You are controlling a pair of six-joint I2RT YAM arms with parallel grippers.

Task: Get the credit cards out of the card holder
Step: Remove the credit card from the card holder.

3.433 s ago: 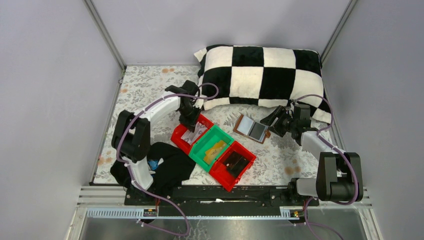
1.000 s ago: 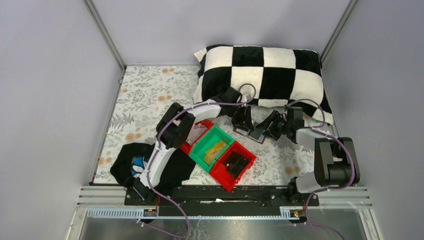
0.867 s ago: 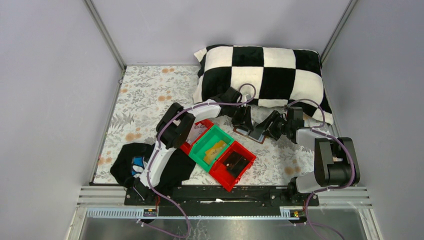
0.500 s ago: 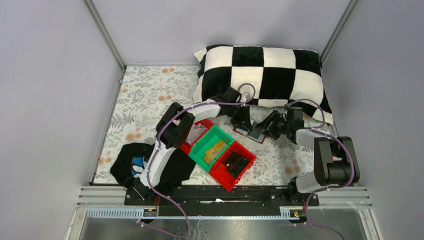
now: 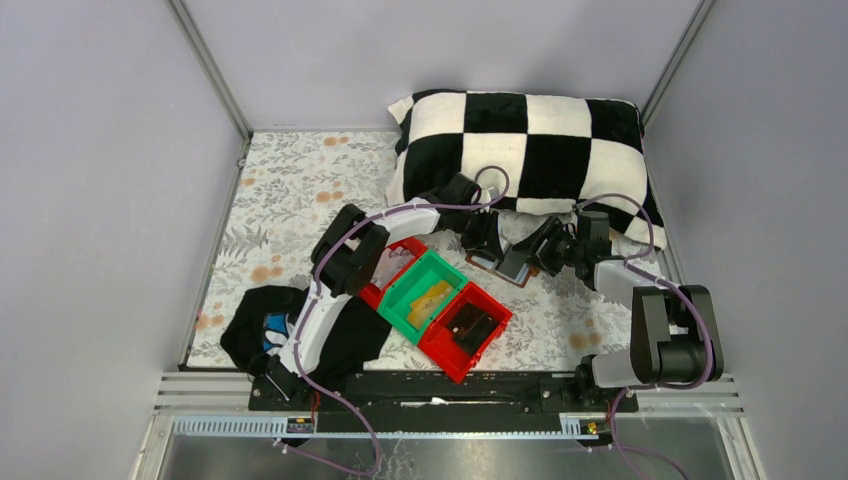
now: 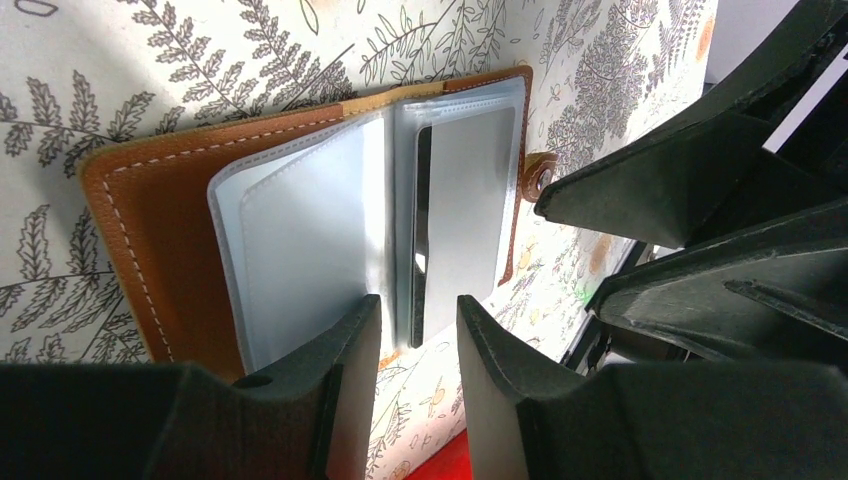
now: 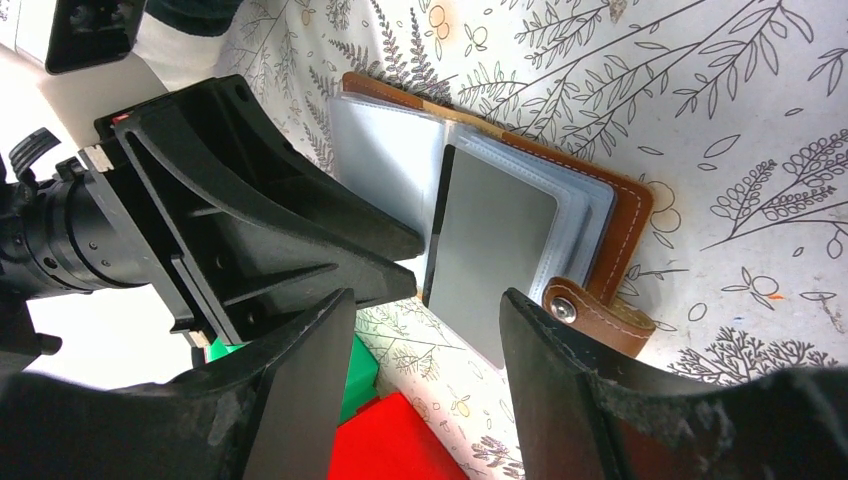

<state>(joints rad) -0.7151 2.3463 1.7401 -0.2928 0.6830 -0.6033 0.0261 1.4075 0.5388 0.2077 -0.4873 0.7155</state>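
The left claw [image 6: 418,305] is held with its black fingers [image 6: 345,370] a narrow gap apart, set astride the near edge of the raised middle leaf of clear plastic sleeves. Nothing is seen pinched, and whether a pad touches the plastic cannot be told. The right claw [image 7: 428,295] is spread wide on the opposite side, with nothing gripped between its fingers [image 7: 565,380]. Both are lowered over the small reddish-brown, leather-like folding card holder [image 6: 150,200], which is laid open and flat on the fern-patterned bench [image 5: 290,190], between the black-and-white chequered pillow [image 5: 520,140] and the bins. One flat dark grey card [image 7: 490,250] is tucked in the sleeve beside the snap tab [image 7: 600,310]; whether the pale sleeve [image 6: 300,250] on the other half is filled cannot be told. The opened holder's long axis is slanted from far left to near right in the top view, with the tab end turned toward the right claw. The card's long side is aligned with the fold. Three small plastic bins are set edge to edge in a diagonal row. The far red bin [image 5: 408,247] is partly hidden under the left arm, its contents not made out. A yellow-tan flat piece [image 5: 432,298] is laid in the green bin [image 5: 450,270], and a black boxy object [image 5: 470,322] in the near red bin [image 5: 488,348].
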